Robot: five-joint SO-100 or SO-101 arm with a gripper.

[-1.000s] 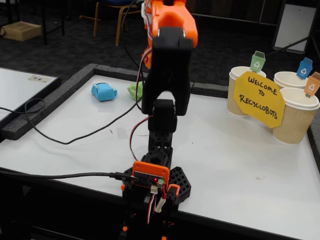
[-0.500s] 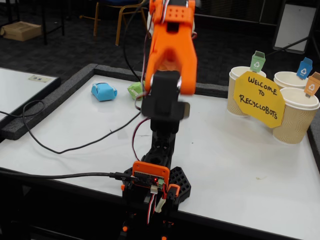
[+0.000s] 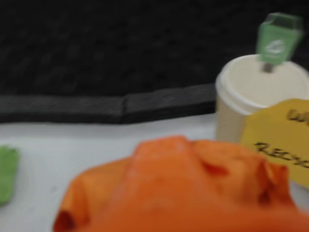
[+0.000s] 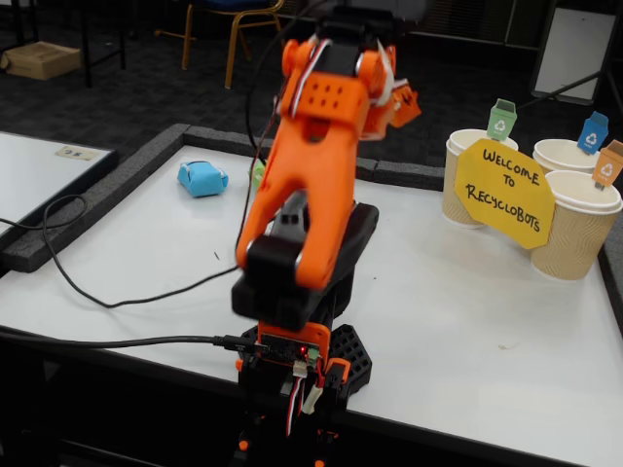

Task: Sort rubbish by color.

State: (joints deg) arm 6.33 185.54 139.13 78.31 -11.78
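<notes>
Wrist view: orange paper lump fills lower frame as orange blur; pincer closed on it. Green paper lump (image 3: 7, 174) at left edge on white table (image 3: 72, 145). Cup (image 3: 251, 96) with green tag (image 3: 276, 41) upper right, yellow sign (image 3: 280, 140) before it. Fixed view: blue paper lump (image 4: 202, 178) upper left on table, green lump mostly hidden behind arm (image 4: 311, 195). Cable (image 4: 107, 292) lies at left.

You are looking across a white worktop (image 4: 467, 321) edged along its far and left sides by a dark foam border (image 4: 88, 209). Beyond it lies dark carpet (image 4: 127, 92). A chair with yellow legs (image 4: 234, 34) stands at the back, a cardboard box (image 4: 41, 60) sits on the carpet at far left, and a second white table (image 4: 29, 170) adjoins on the left.
</notes>
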